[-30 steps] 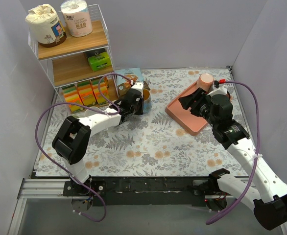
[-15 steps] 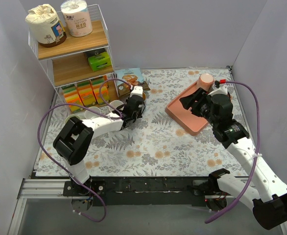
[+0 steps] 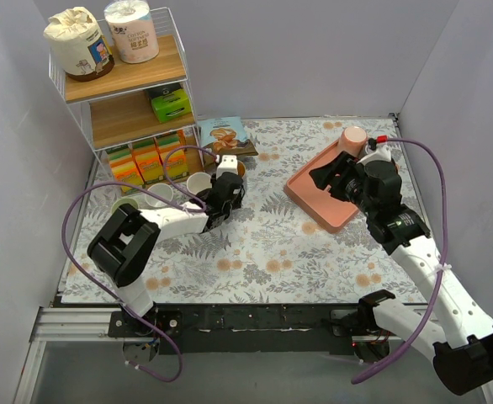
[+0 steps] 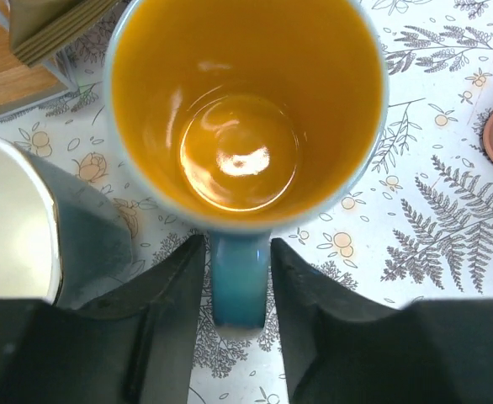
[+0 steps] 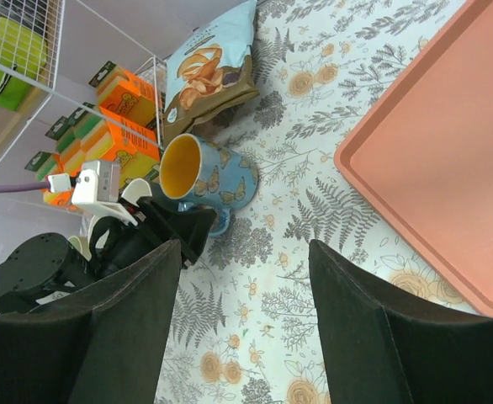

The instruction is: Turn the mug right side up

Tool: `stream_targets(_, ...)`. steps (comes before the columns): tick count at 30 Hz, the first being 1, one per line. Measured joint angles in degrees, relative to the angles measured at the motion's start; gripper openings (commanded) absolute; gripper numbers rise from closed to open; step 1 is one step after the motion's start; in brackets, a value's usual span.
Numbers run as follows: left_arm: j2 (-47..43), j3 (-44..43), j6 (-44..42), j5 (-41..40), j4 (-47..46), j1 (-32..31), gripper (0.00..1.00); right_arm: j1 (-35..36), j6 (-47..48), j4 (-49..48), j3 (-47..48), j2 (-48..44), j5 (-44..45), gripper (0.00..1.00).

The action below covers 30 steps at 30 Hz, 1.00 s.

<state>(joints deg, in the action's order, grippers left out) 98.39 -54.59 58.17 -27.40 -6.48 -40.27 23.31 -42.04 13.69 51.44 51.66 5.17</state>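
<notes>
Mug stood upright; left tool flanked handle, clamped or released unclear. Risk: retreat snagging handle, toppling mug.

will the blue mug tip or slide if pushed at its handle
The mug looks glossy and rigid: probably slippery, heavy for its size, chip-prone. Standing upright, it would likely pivot or slide, not tip, with the left gripper pushing its handle.

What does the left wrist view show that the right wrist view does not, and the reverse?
Only left wrist: the glossy orange inner bottom of the mug. Only right wrist: the orange boxes, the green box, the snack bag with its printed front, the mug's butterfly pattern. Both: the upright mug, the left tool at its handle, the floral cloth, the pink tray.
</notes>
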Motion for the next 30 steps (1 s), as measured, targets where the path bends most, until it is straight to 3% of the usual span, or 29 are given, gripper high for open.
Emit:
stream_targets(8,-3.19,2.75,0.11,1.25,-2.84,-0.13,0.85,-0.61,9.64,4.66,9.88,7.08,0.31,0.71)
stream_targets(13,-7.48,2.75,-0.02,2.62,-3.52,-0.28,0.98,-3.48,16.92,8.2,14.67,10.62,2.49,0.72)
stream_targets(25,-24.81,2.99,3.23,7.65,1.05,-0.9,0.98,-24.5,32.13,11.17,21.66,26.51,5.86,0.72)
stream_targets(30,-27.91,1.86,3.17,9.66,3.85,-0.9,0.98,-35.98,32.11,10.27,20.35,33.99,1.07,0.7)
